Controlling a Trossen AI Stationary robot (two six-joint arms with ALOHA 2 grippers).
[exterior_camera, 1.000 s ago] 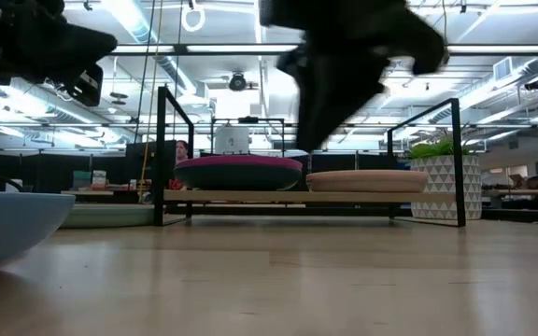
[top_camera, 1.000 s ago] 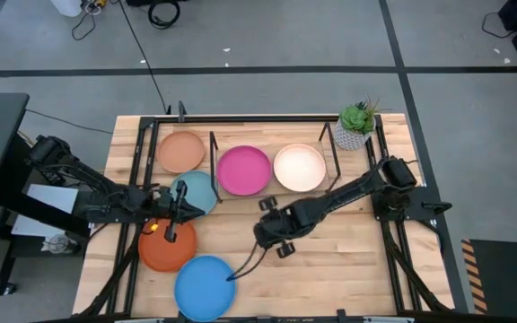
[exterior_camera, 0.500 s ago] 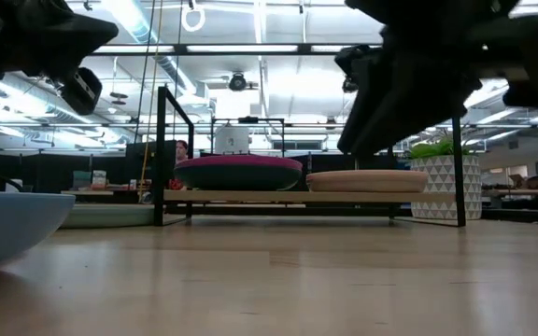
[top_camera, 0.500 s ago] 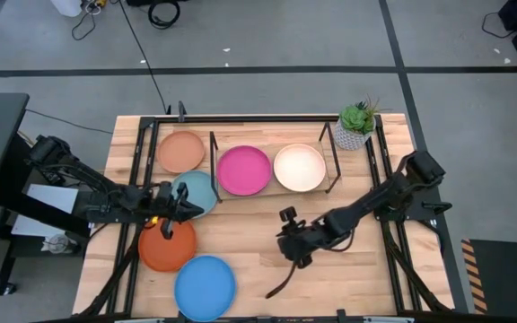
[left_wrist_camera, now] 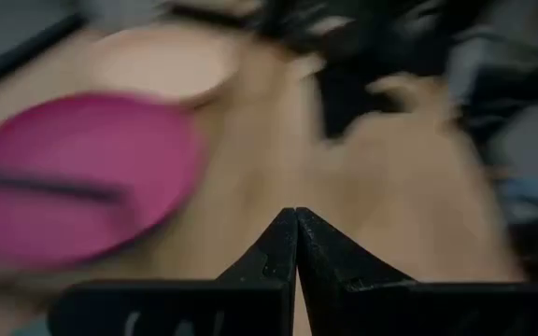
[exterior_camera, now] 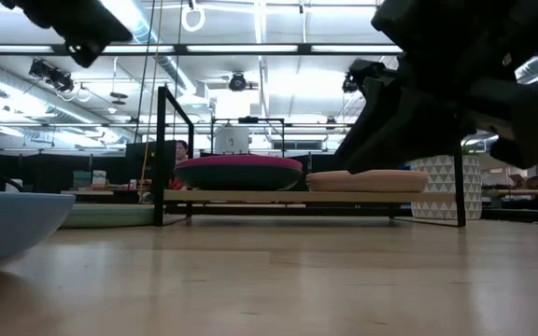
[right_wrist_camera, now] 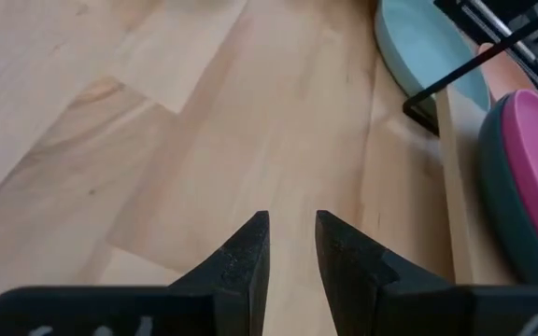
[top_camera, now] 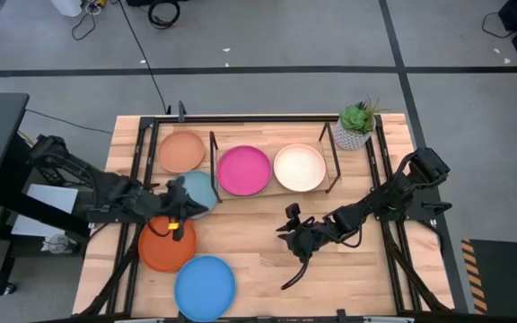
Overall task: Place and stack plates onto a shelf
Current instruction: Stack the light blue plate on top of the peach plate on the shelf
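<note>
On the shelf (top_camera: 332,160) lie the magenta plate (top_camera: 244,170), stacked on a dark teal one (right_wrist_camera: 504,191), and the cream plate (top_camera: 300,168). The peach plate (top_camera: 181,151), light teal plate (top_camera: 199,190), orange plate (top_camera: 165,247) and blue plate (top_camera: 205,287) lie flat on the table. My left gripper (top_camera: 183,205) hovers shut over the near edge of the light teal plate, holding nothing. My right gripper (top_camera: 291,235) hangs over bare wood in front of the shelf; its fingers (right_wrist_camera: 292,224) are open by a narrow gap and empty.
A potted plant (top_camera: 357,126) stands at the table's far right corner beside the shelf. A black frame (top_camera: 140,152) edges the table. Bare wood (top_camera: 267,269) lies between the blue plate and my right gripper.
My right gripper has drawn back from beside the blue plate toward the table's right, and its arm has folded back. My left gripper has risen above the light teal and orange plates. No plate has moved.
</note>
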